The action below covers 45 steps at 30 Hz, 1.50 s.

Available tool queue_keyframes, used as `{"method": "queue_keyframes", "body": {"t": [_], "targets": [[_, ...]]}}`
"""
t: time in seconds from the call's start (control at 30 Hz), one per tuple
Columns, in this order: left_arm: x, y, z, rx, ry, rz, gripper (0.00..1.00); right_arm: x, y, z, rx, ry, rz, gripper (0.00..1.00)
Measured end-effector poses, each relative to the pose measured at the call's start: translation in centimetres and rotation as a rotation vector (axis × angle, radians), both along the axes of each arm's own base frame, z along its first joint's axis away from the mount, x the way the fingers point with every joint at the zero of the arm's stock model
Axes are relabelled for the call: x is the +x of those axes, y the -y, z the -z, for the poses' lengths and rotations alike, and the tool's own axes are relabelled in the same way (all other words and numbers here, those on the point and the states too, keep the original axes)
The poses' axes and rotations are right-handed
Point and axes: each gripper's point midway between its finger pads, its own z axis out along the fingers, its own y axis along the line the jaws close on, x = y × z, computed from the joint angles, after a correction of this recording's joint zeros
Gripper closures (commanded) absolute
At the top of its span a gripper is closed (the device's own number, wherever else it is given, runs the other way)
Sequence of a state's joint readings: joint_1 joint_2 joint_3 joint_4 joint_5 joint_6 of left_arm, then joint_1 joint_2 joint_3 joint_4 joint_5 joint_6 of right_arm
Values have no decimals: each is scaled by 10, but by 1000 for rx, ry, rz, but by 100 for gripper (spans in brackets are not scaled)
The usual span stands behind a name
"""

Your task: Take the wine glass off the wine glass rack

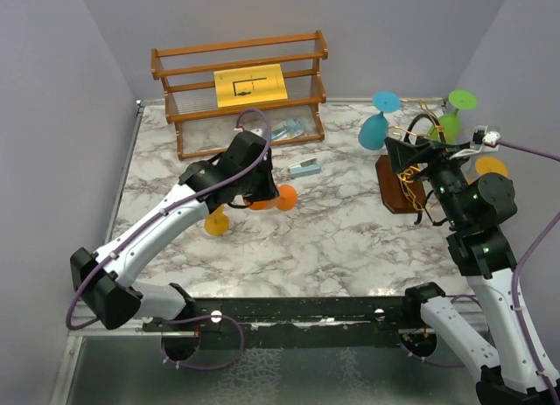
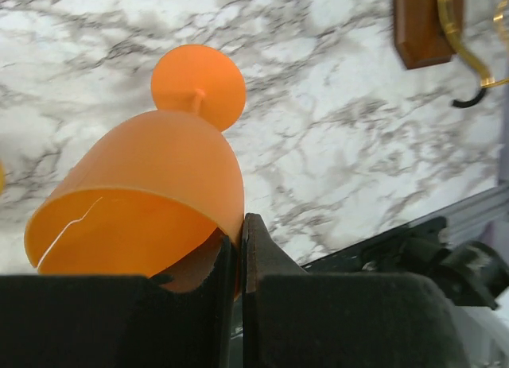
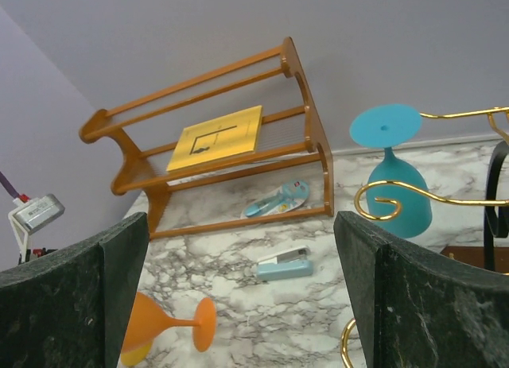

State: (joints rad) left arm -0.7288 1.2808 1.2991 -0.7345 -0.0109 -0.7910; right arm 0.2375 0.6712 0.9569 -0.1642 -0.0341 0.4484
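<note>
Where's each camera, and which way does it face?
Top external: above, behind the arms, looking down on the table; both show.
Left wrist: on the left gripper, facing the table; fingers pinch the orange wine glass.
Right wrist: faces the back shelf and blue glass between the right gripper's open fingers.
All show the orange glass.

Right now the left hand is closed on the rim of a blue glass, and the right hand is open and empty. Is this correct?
Not quite. The glass in the left hand is orange, not blue, as the left wrist view shows. The hand is closed on its rim, and the right hand is open and empty.
</note>
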Motion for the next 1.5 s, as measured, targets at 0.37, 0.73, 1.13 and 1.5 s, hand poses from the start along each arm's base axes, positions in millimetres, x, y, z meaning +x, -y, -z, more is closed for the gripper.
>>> {"method": "queue_keyframes", "body": {"t": [0.37, 0.73, 1.13, 1.5], "targets": [[-6, -30, 38, 319, -140, 52, 100, -7, 6, 1, -13, 21, 22, 1], [-5, -41, 53, 465, -188, 122, 100, -11, 8, 0, -17, 27, 27, 1], [-3, -50, 66, 562, -206, 179, 100, -14, 11, 1, -17, 20, 38, 1], [-1, -51, 73, 593, -214, 197, 100, -16, 12, 6, -20, 3, 46, 1]]}}
